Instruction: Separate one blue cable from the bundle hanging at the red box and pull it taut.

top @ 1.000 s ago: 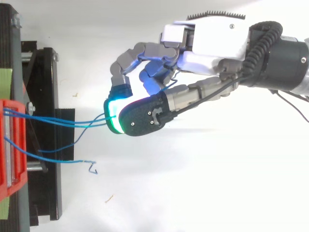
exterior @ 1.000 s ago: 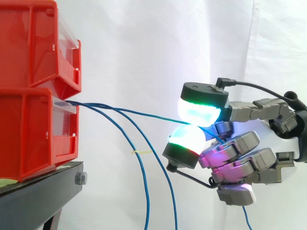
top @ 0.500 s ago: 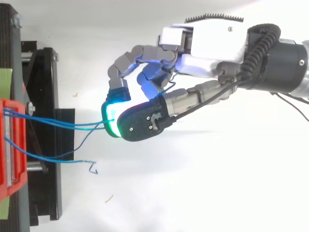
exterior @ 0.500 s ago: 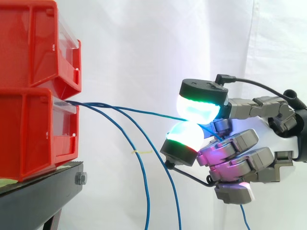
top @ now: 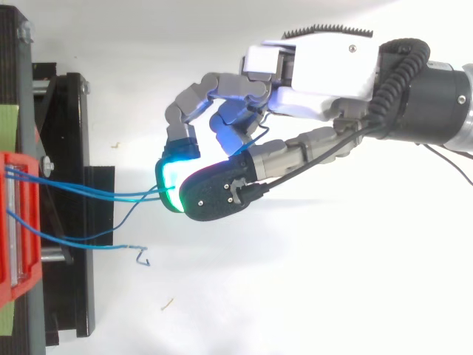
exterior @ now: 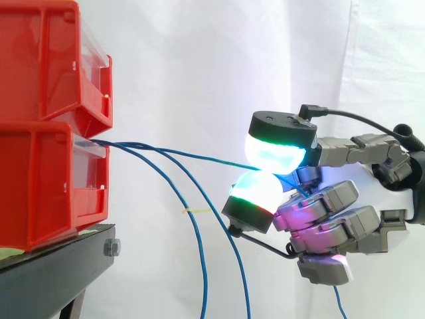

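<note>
Blue cable (exterior: 199, 157), thin, wiry, in the pinch of the hand (top: 325, 70) and its rounded pads (exterior: 275, 151)

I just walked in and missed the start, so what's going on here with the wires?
The robot's hand is pinching one blue cable between two glowing pads. It holds the cable out in front of the lower red bin, which the cables come out of. That cable runs almost straight from the bin to the hand, while the other blue cables sag loosely below it.
</note>
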Robot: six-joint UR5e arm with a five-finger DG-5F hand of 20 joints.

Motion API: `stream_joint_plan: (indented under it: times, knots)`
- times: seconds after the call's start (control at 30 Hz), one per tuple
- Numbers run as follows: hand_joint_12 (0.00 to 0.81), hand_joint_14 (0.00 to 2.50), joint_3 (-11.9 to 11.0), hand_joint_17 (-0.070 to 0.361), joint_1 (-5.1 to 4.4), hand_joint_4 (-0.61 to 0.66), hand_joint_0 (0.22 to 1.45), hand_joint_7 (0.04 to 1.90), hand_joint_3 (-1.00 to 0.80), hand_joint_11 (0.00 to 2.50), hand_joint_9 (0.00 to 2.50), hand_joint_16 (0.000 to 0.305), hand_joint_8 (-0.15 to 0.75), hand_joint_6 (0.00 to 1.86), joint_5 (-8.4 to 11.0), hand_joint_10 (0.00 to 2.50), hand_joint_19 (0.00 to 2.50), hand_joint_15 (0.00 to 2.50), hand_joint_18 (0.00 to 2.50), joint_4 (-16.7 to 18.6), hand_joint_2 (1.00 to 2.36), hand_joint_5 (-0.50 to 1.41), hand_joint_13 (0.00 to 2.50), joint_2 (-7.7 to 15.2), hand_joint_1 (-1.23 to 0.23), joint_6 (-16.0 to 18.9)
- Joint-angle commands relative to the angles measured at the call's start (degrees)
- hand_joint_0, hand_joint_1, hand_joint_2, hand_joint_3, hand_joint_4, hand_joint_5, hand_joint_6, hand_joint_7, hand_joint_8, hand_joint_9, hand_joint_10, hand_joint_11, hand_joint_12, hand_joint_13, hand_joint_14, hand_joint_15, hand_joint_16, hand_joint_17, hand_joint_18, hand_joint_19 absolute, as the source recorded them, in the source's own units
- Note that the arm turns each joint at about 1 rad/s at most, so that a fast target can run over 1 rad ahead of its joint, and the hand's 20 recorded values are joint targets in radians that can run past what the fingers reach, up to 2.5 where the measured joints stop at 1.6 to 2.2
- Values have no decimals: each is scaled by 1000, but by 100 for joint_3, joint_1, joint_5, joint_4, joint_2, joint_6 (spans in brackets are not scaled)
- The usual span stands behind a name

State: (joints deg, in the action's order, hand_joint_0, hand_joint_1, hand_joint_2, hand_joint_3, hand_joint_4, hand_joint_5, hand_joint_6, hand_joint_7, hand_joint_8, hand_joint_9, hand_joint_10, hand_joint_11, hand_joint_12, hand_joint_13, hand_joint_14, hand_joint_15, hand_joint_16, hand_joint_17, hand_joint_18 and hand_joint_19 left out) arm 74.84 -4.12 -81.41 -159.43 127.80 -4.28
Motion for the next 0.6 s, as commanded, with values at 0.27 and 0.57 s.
stream_joint_plan:
  times: [0.27, 0.57]
  knots:
    - [462, 1196, 5, 127, -1, 65, 681, 1076, -100, 1071, 745, 56, 443, 916, 3, 1878, 978, 1175, 1210, 0, 1009, -195, 984, 0, -744, -3]
    - [469, 1183, -4, 127, -1, 59, 681, 1064, -99, 1069, 744, 57, 442, 916, 3, 1855, 977, 1176, 1209, 0, 1008, -195, 988, 0, -746, -3]
